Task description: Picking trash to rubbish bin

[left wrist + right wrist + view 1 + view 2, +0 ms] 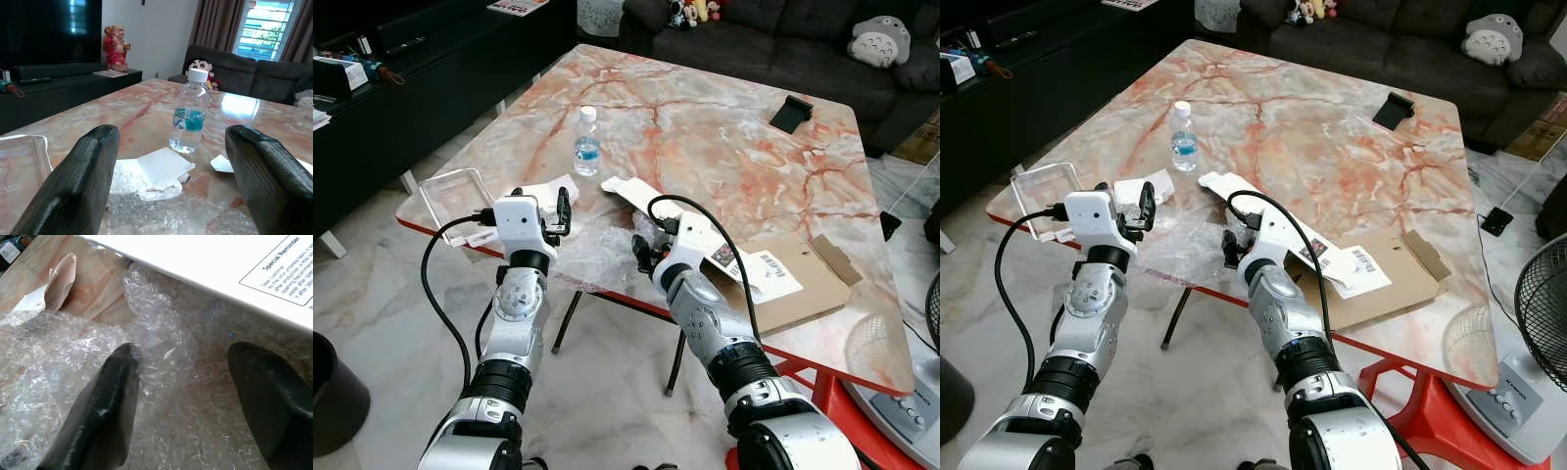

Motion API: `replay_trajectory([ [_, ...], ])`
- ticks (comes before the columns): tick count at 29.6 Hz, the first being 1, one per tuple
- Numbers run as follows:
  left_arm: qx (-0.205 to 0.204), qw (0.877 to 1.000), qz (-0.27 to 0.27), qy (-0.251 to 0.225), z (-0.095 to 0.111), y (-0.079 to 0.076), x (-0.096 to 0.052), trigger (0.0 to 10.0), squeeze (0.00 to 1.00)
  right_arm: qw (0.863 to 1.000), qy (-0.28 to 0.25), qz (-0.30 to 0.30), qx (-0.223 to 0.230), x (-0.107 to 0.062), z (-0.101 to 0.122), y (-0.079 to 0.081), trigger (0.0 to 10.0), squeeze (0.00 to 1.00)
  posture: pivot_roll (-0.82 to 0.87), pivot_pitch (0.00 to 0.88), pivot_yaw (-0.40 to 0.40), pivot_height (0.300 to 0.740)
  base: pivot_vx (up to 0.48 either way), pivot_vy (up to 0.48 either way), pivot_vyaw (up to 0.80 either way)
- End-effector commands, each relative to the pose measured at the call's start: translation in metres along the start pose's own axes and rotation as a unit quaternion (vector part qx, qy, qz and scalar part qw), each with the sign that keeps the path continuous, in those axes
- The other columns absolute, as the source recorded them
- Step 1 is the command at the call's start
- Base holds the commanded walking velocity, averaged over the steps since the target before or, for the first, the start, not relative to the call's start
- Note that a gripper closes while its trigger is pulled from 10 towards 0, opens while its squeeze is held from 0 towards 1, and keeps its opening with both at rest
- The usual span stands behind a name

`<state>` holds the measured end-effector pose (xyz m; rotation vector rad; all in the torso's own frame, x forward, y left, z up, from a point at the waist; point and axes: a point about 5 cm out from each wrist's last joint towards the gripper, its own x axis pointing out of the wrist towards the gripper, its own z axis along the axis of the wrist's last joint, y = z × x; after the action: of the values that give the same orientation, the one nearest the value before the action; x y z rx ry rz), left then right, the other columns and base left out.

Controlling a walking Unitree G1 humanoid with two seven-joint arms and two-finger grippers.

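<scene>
my right gripper (pixel 188 396) hangs spread right over the bubble wrap (pixel 58 362) at the table's (pixel 724 147) near edge, the sheet running toward my left; my left gripper (pixel 171 181), also spread and holding nothing, sits further off beside the white paper (pixel 156 169); one bottle (pixel 587 143), one clear tray (pixel 450 199), one flattened carton (pixel 803 284).

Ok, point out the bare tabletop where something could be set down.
Free: the wide marble between the water bottle and the black phone, and the far corner. Crowded: the near edge, with clear tray, bubble wrap, white paper, cardboard and both claws, left, right.
</scene>
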<state>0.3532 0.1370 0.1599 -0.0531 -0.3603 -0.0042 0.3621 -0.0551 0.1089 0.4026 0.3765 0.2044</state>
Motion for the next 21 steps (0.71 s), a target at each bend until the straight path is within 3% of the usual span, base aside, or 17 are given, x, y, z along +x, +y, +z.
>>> replay_trajectory([
  [1, 0.006, 1.0, -0.008, 0.002, 0.0002, -0.0042, -0.0002, 10.0, 0.0, 0.997, 0.0, 0.077, 0.025, 0.0031, 0.0022, 0.0622, 0.0, 0.0, -0.07, 0.109, -0.135, 0.74, 0.0, 0.0, 0.0],
  [21, 0.006, 1.0, -0.008, 0.002, 0.0002, -0.0042, -0.0002, 10.0, 0.0, 0.997, 0.0, 0.077, 0.025, 0.0031, 0.0022, 0.0622, 0.0, 0.0, -0.07, 0.109, -0.135, 0.74, 0.0, 0.0, 0.0],
])
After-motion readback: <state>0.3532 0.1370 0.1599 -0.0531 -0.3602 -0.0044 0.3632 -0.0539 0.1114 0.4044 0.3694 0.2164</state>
